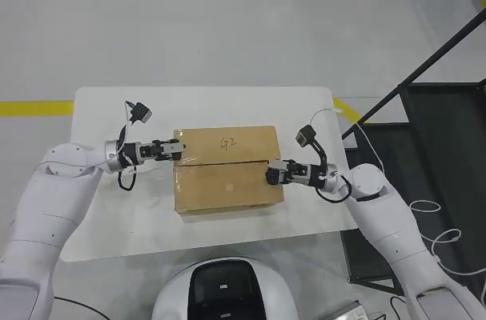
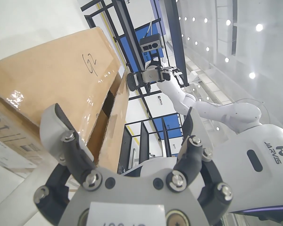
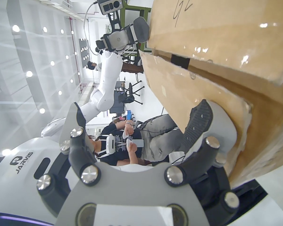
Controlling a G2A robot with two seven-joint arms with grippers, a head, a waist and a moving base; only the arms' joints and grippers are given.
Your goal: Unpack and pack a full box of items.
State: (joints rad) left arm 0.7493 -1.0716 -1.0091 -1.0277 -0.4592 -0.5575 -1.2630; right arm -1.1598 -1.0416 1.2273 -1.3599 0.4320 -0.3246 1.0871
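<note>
The box (image 1: 226, 188) lies between left hand (image 1: 178, 150) and right hand (image 1: 271, 174).

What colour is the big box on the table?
The box is plain brown cardboard. The top view shows it best.

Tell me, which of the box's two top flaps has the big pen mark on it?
The far flap, uppermost in the top view, carries it near its middle. The near flap has no large mark.

Grey floor (image 1: 226, 40) w/ yellow stripe (image 1: 26, 107), white table (image 1: 226, 104), black metal rack (image 1: 435, 160) at rt, round ceiling lights (image 2: 259, 27).
</note>
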